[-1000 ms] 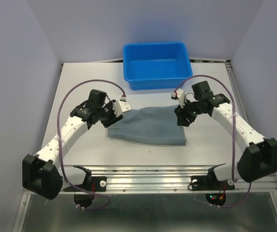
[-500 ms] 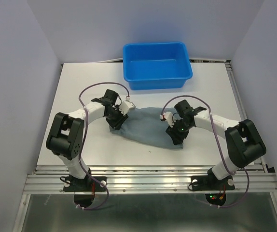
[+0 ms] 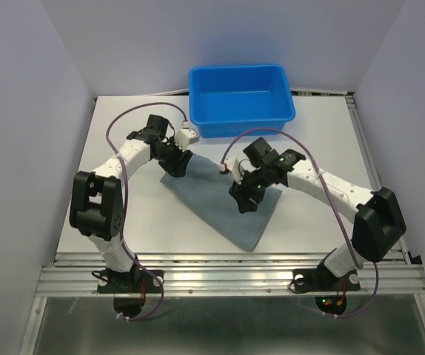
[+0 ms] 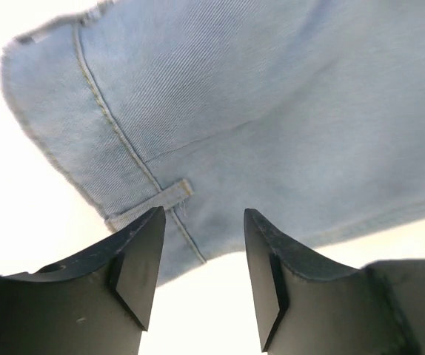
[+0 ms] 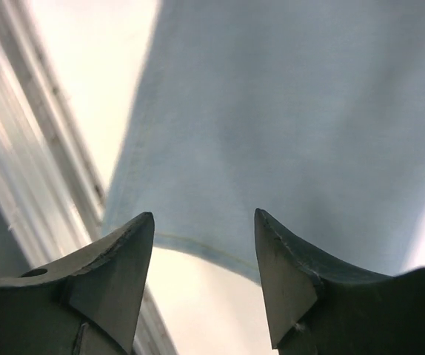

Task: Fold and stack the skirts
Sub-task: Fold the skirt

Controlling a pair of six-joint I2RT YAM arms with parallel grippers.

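An aluminium rail (image 3: 227,268) is running along the near edge of the white counter (image 3: 161,229), and both arms are reaching in from it. Just beyond the rail, the grey-blue skirt (image 3: 235,225) is lying flat on the counter as a slanting strip. Its wider end is pointing toward the rail, right of centre, and the rest is stretching back and to the left. The right gripper (image 3: 244,201) is hanging over the middle of the cloth, pointing down at it. In the right wrist view its two fingers (image 5: 116,274) are standing apart with nothing pinched between them. Smooth cloth and its hemmed edge are showing through the gap, with the rail passing at the left. Farther back, the left gripper (image 3: 175,166) is hovering over the skirt's far left corner. In the left wrist view its fingers (image 4: 135,270) are likewise spread, gripping nothing. There the waistband (image 4: 86,155) is curving round the corner of the cloth, and a small belt loop (image 4: 153,203) is sitting just ahead of the fingertips. From these views I cannot tell whether either gripper is touching the fabric. At the far side, well apart from the skirt, a bright blue plastic tub (image 3: 242,124) is standing upright.
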